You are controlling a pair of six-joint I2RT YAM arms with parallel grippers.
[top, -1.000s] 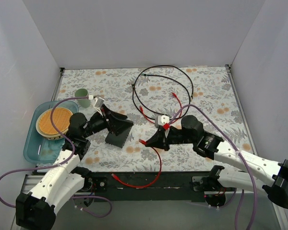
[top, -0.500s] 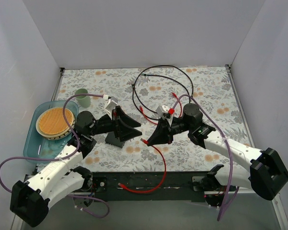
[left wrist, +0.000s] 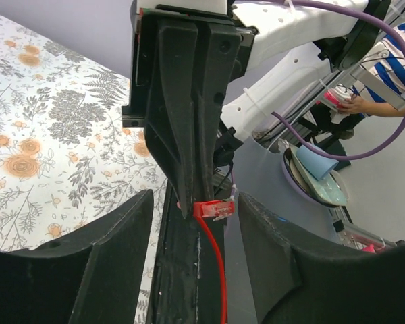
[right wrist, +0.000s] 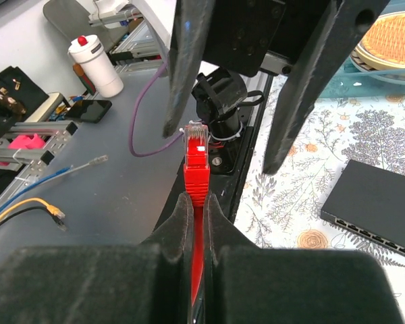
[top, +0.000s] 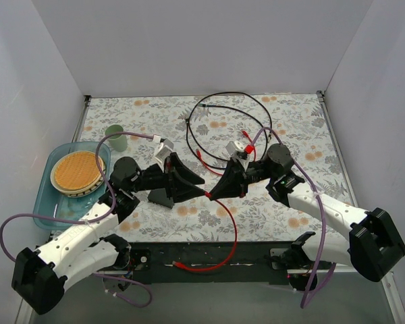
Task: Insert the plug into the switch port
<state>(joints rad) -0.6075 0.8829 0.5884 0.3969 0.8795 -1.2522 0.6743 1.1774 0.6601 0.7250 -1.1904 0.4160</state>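
Note:
The black switch point(top: 162, 196) lies flat on the floral mat, partly hidden under my left arm; in the right wrist view point(right wrist: 381, 202) its row of sockets faces the near edge. My right gripper point(top: 214, 192) is shut on the red cable just behind its red plug point(top: 207, 195), held above the mat. The plug point(right wrist: 196, 156) sticks out past the right gripper point(right wrist: 197, 202). My left gripper point(top: 194, 183) is open and empty, its fingers on either side of the plug point(left wrist: 213, 209). It also shows in the left wrist view point(left wrist: 196, 200).
A blue tray point(top: 44, 202) with a round tan plate point(top: 75, 170) stands at the left. A green cup point(top: 116, 138) stands behind it. A black cable loop point(top: 229, 108) lies at the back. The red cable point(top: 224, 246) trails to the front edge.
My left gripper has moved toward the right one. My left gripper swung right, off the switch. The plug now sits between the left fingers.

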